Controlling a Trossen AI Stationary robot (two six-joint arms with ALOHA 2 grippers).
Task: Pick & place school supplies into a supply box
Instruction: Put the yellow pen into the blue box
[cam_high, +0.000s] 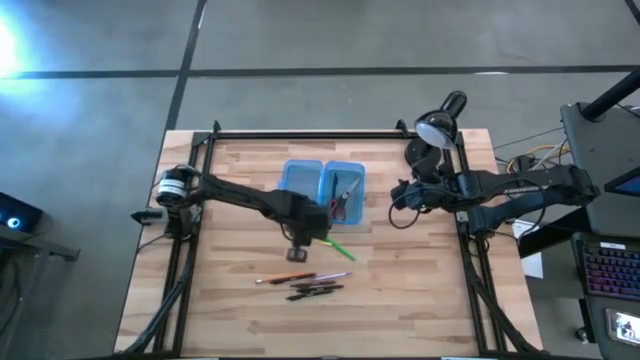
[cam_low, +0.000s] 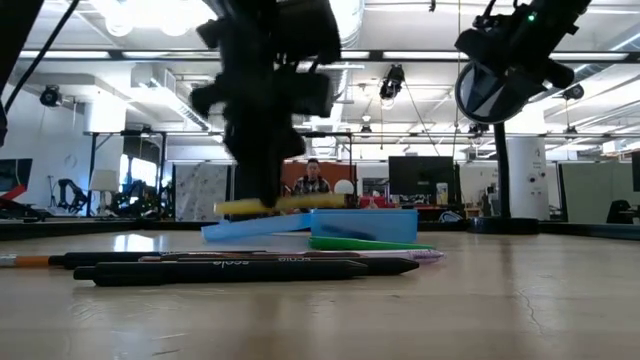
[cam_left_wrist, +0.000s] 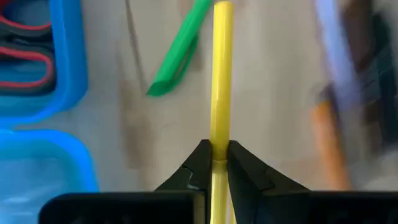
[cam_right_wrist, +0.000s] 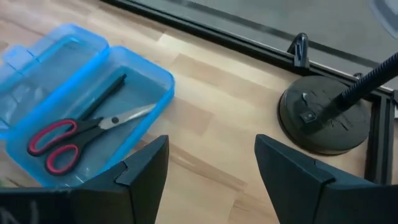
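Red-handled scissors (cam_right_wrist: 68, 134) already in translucent blue plastic supply box (cam_right_wrist: 163, 81) (right half), left gripper (cam_left_wrist: 214, 152) clamping yellow pencil (cam_left_wrist: 221, 74) just beside it, green pen (cam_high: 337, 247) and remaining pens (cam_high: 305, 284) left; right gripper (cam_right_wrist: 211, 165) spread, empty.

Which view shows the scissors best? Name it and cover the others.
The right wrist view: the red-handled scissors lie unobstructed in the blue supply box. The high view shows them small, the left wrist view only handle edges, the low view nothing.

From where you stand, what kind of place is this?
Probably a robotics lab or workshop: the low view shows a big hall with ceiling lights, monitors and a seated person beyond the wooden table; the left claw grips a yellow pencil.
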